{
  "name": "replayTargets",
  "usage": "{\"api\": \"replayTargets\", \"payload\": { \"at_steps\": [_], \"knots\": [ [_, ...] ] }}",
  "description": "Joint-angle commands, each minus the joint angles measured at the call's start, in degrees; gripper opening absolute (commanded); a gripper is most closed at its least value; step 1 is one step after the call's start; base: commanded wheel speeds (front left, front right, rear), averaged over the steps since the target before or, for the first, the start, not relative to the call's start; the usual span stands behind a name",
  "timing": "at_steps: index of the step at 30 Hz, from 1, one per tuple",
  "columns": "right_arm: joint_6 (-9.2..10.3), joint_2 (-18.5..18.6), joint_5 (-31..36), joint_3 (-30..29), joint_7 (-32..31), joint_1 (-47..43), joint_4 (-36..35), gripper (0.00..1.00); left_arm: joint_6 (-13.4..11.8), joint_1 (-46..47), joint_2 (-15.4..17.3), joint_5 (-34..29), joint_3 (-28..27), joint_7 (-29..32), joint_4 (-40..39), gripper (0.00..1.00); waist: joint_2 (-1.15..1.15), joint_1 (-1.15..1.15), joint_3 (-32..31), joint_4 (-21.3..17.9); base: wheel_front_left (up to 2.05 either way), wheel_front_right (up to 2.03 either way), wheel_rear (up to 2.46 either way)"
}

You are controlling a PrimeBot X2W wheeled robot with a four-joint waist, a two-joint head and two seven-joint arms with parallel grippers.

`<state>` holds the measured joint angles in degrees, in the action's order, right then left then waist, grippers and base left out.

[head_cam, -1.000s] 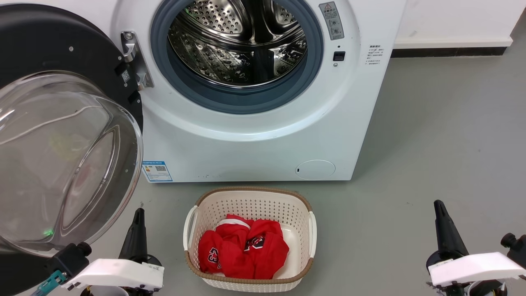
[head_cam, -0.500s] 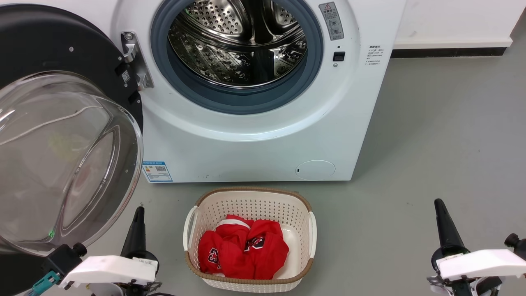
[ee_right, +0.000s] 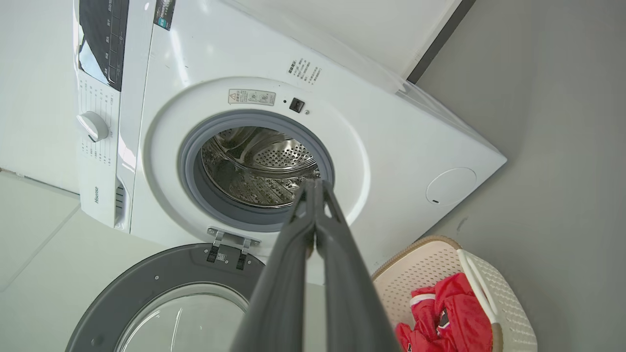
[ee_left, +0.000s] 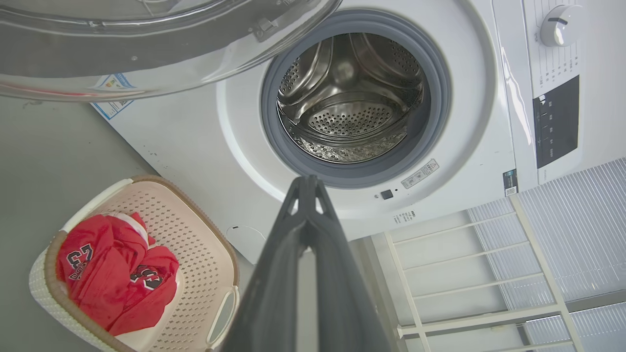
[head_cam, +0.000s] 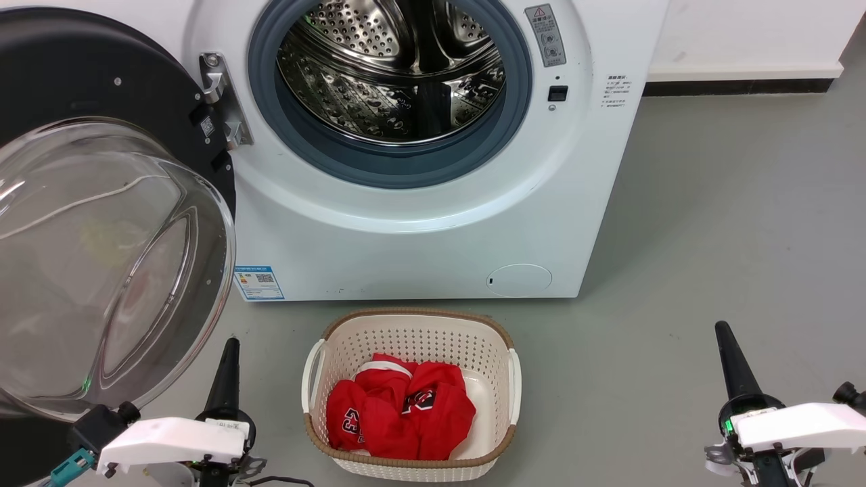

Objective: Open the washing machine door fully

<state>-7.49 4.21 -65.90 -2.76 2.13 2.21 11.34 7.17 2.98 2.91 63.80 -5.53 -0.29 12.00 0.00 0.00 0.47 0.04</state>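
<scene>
The washing machine door (head_cam: 101, 74), a glossy black ring with a bulging clear glass bowl (head_cam: 101, 257), stands swung wide out to the left of the white machine (head_cam: 419, 237). Its hinge (head_cam: 220, 98) sits beside the grey rubber ring, and the steel drum (head_cam: 392, 67) lies open to view. The door also shows in the left wrist view (ee_left: 146, 58) and the right wrist view (ee_right: 146, 278). My left gripper (head_cam: 231, 345) (ee_left: 307, 182) is shut and empty, low down just right of the glass bowl. My right gripper (head_cam: 722, 331) (ee_right: 314, 185) is shut and empty at the lower right, far from the door.
A cream laundry basket (head_cam: 416, 316) holding red clothing (head_cam: 406, 412) sits on the grey floor in front of the machine, between my arms. A white slatted rack (ee_left: 464, 274) stands beside the machine. A dark baseboard (head_cam: 737, 86) runs along the back wall.
Both arms shifted slightly: the left wrist drifted a little leftward, the right wrist a little rightward with its fingertip higher. The door has not moved.
</scene>
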Motion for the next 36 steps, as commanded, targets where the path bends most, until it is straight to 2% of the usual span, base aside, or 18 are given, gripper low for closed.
{"api": "replayTargets", "payload": {
  "at_steps": [1,36],
  "knots": [
    [-0.01,0.4,-1.6,-0.1,-0.3,1.4,-0.2,0.00,0.3,1.6,0.1,1.5,-0.1,0.4,-0.2,0.00,0.00,0.00,0.0,0.0,0.00,0.00,0.00],
    [-0.01,0.1,-19.7,-1.4,-5.1,3.3,1.7,0.00,0.4,3.0,0.0,20.0,-0.8,4.9,1.4,0.00,0.00,0.00,-0.2,0.0,0.00,0.00,0.00]
  ]
}}
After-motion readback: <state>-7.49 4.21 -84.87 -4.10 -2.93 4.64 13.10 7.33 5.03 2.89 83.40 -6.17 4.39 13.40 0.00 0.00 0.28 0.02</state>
